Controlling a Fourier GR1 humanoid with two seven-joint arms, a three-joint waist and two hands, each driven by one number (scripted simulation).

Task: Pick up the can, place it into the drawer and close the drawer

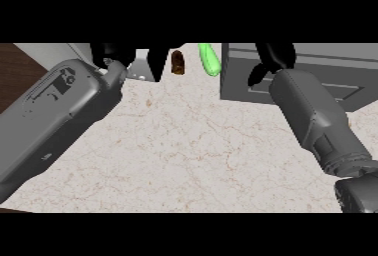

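A small brown can (178, 62) stands at the far edge of the pale marble counter (184, 145), top centre of the head view. My left hand (154, 62) is just left of the can, open, with straight fingers apart from it. The grey drawer unit (310, 70) sits at the far right. My right hand (275, 56) hangs over the drawer unit's top, open and holding nothing, its thumb pointing down at the front panel. The view's upper edge cuts off both hands. The drawer looks shut.
A bright green elongated object (210, 60) lies just right of the can, between it and the drawer unit. Dark wood (16, 65) shows past the counter's left edge. Both grey forearms cross the counter's sides.
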